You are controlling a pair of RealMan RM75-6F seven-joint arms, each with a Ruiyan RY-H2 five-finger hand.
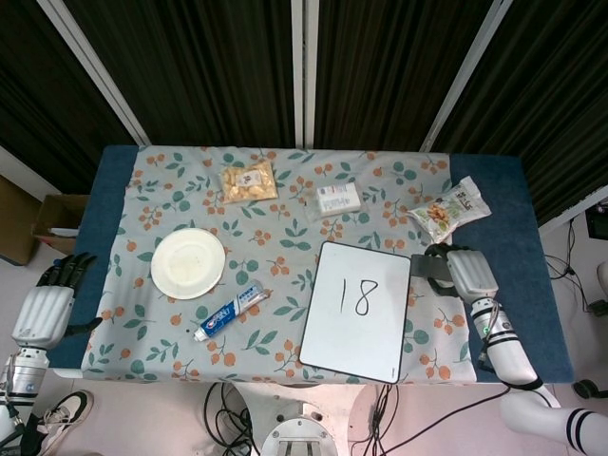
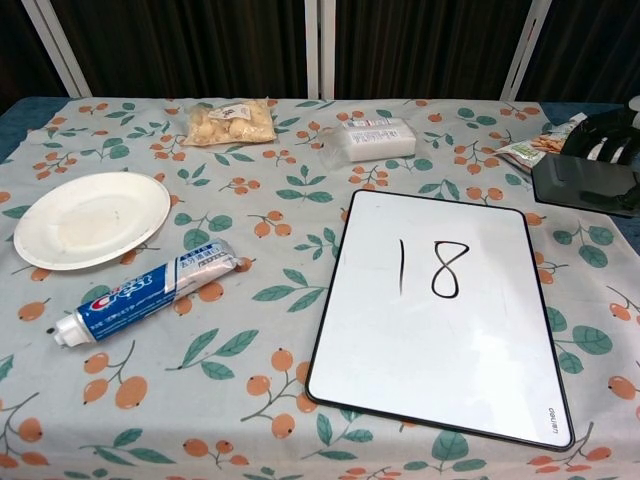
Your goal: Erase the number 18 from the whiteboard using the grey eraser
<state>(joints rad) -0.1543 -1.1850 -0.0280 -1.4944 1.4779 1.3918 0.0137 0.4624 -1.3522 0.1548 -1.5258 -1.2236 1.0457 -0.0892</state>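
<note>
A whiteboard (image 1: 358, 311) (image 2: 443, 312) with a black "18" (image 1: 357, 296) (image 2: 434, 268) written on it lies on the table's right half. My right hand (image 1: 469, 271) (image 2: 612, 132) holds the grey eraser (image 1: 429, 267) (image 2: 584, 184) lifted above the table, just beyond the board's upper right corner. In the chest view the eraser hangs in front of the snack bag. My left hand (image 1: 47, 302) hangs off the table's left side, fingers spread and holding nothing.
A paper plate (image 1: 188, 262) (image 2: 88, 218), a toothpaste tube (image 1: 230, 311) (image 2: 150, 290), a bag of nuts (image 1: 248, 180) (image 2: 231, 121), a white packet (image 1: 338, 199) (image 2: 371, 139) and a snack bag (image 1: 448, 211) (image 2: 525, 150) lie on the floral cloth (image 1: 275, 247).
</note>
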